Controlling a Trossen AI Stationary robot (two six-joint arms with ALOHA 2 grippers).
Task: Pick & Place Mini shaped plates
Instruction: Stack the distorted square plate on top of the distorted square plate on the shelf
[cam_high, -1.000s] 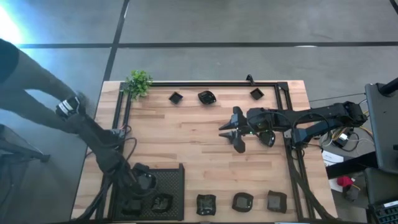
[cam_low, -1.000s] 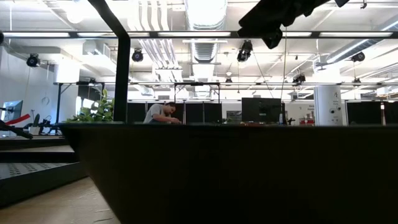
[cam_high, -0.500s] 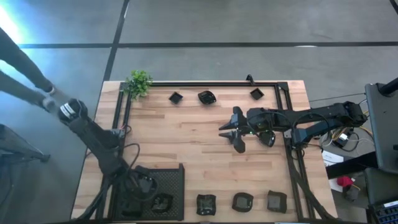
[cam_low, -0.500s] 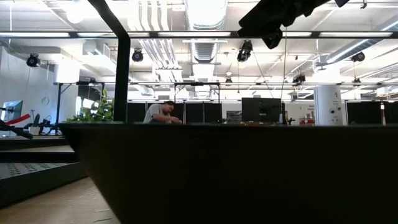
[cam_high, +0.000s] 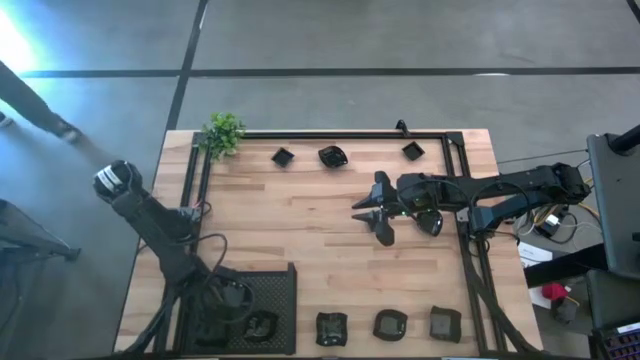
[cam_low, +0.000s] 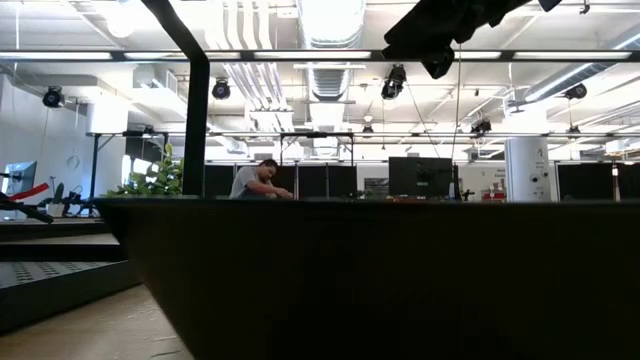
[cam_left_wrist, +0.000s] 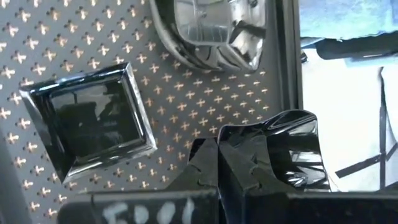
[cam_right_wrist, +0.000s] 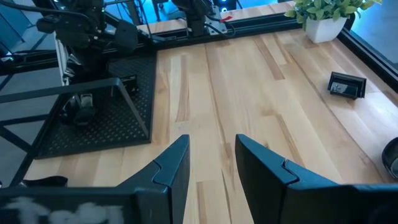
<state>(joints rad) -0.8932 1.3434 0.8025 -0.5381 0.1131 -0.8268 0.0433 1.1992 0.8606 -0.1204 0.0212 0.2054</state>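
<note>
Plates: three along the far edge (cam_high: 332, 156), three along the near edge (cam_high: 389, 324), and a few already in the mesh tray (cam_high: 275, 290) at the near left corner. The left wrist view shows a square plate (cam_left_wrist: 87, 121) lying flat on the mesh, a rounded one beside it (cam_left_wrist: 214, 31), and a glossy wavy one (cam_left_wrist: 283, 152) held in my left fingers.

Step, as I judge it: lowering the wavy plate into the tray. My left gripper (cam_high: 232, 296) is low over the tray, fingers pressed together on the plate. My right gripper (cam_high: 368, 214) hovers mid-surface, arm stretched in from the right, fingers parted and empty.

Next I'd set the plate down on the tray and open the left gripper.
</note>
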